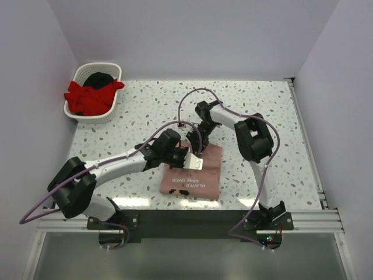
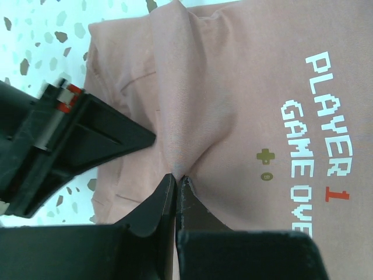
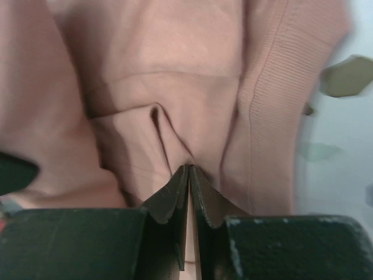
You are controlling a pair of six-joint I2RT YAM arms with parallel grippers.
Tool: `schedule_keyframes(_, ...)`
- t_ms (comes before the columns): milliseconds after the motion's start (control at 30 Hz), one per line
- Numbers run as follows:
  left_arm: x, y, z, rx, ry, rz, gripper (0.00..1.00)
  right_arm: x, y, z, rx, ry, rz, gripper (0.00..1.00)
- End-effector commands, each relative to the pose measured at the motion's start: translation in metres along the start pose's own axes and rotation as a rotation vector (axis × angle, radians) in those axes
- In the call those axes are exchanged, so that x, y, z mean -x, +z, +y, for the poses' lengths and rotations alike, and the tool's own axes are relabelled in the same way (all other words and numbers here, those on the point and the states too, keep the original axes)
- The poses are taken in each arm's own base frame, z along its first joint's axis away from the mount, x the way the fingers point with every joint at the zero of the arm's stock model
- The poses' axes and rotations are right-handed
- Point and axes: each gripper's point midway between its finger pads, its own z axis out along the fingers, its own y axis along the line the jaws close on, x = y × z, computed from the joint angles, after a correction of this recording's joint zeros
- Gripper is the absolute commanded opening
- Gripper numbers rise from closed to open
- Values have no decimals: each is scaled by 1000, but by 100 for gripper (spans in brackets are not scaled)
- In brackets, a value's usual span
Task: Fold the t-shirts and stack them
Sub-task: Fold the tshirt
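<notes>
The salmon-pink t-shirt [image 1: 195, 175] lies folded on the table in front of the arms, white "PLAYER 1 GAME OVER" print up. My left gripper [image 1: 187, 158] is shut on a pinch of its cloth [image 2: 178, 146] near the middle of the shirt's far edge. My right gripper [image 1: 197, 144] is shut on a fold of the same shirt [image 3: 175, 134] at its far edge, next to the ribbed collar [image 3: 271, 87]. The two grippers are close together. The red t-shirt [image 1: 87, 96] and the black t-shirt [image 1: 100, 79] lie bunched in the basket.
The white slatted basket [image 1: 113, 108] stands at the table's far left corner. The right gripper's black body [image 2: 70, 140] shows in the left wrist view beside the shirt. The speckled table [image 1: 262, 105] has a raised rail along its right edge [image 1: 306, 140].
</notes>
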Motion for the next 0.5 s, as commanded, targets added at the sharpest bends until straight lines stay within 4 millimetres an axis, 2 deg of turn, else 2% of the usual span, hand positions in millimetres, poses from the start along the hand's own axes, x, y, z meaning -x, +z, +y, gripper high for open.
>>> schedule_keyframes(0,21,-9,25,118,109,-61,0,-4,7,-12,8,-7,31,9)
schedule_keyframes(33,20,-9,23,119,126,-58,0,-7,15,-18,12,-1,44,9)
schedule_keyframes(133,20,-11,30,164,164,-61,0,-11,21,-20,35,-6,56,9)
schedule_keyframes(467,40,-18,89,441,286,-122,0,-20,24,-9,112,0,84,9)
